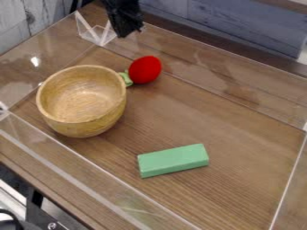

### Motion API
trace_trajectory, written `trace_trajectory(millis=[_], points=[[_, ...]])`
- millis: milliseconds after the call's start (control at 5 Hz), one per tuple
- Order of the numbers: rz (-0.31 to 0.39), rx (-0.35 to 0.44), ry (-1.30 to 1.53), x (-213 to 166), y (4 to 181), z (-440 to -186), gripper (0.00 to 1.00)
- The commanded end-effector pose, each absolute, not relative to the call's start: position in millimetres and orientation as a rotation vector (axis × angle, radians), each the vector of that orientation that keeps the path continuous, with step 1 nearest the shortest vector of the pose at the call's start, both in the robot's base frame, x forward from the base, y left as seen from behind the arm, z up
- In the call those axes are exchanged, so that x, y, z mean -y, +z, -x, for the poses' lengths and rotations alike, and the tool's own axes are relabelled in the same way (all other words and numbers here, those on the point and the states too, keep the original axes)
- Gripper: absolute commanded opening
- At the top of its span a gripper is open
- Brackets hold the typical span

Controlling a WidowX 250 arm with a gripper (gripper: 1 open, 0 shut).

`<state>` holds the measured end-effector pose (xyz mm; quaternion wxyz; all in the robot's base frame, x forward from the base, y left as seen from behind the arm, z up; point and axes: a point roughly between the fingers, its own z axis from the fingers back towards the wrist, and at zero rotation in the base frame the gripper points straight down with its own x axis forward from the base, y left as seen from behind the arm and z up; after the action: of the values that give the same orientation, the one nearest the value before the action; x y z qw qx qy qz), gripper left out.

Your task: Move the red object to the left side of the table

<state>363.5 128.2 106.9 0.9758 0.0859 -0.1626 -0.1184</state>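
A small red object point(145, 69), probably light, soft and prone to rolling, rests on the table point(240, 117) touching the wooden bowl's point(82, 100) far right rim. The hand point(124, 27) hangs above it holding nothing, its opening unclear; gripping across the round middle looks safest.

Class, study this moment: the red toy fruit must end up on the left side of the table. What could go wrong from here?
1. The small round red toy fruit lies right beside the wooden bowl; a gripper coming down may knock the bowl's rim.
2. The fruit is round, so a poor pinch could send it rolling across the brown wood-grain table.
3. The black gripper hangs above, close to the clear acrylic wall; a leftward sweep might strike it.
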Motion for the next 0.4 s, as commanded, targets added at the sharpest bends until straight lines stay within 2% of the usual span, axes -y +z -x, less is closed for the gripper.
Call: trace_trajectory(millis=[0,200], points=[[-0.183,0.376,-0.221,-106,133.7,-367,1.0],[-0.171,0.379,-0.184,-82,151.9,-359,1.0]])
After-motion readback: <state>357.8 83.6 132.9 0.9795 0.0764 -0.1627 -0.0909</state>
